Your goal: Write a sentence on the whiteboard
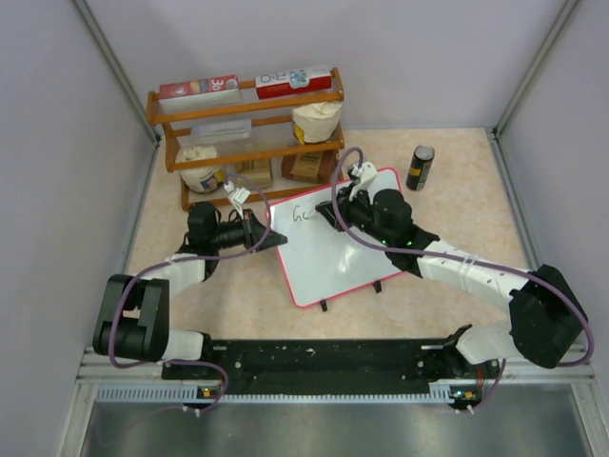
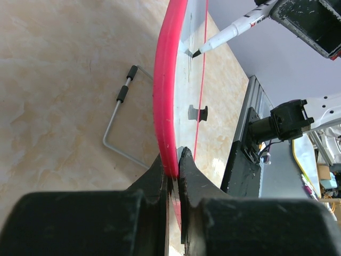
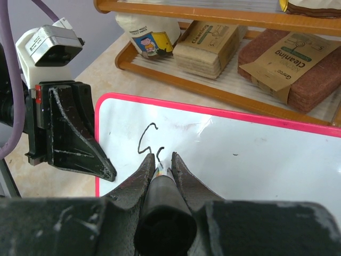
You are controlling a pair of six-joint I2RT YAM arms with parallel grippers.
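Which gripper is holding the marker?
The right gripper: its fingers clamp a white black-tipped marker; the left gripper pinches the red-framed white whiteboard.

Pink-framed whiteboard (image 1: 333,262) sits askew, its sentence (image 1: 303,213) just black strokes near top-left corner.

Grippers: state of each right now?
Left gripper: shut on the whiteboard, clamping its edge.
Right gripper: shut on the marker.
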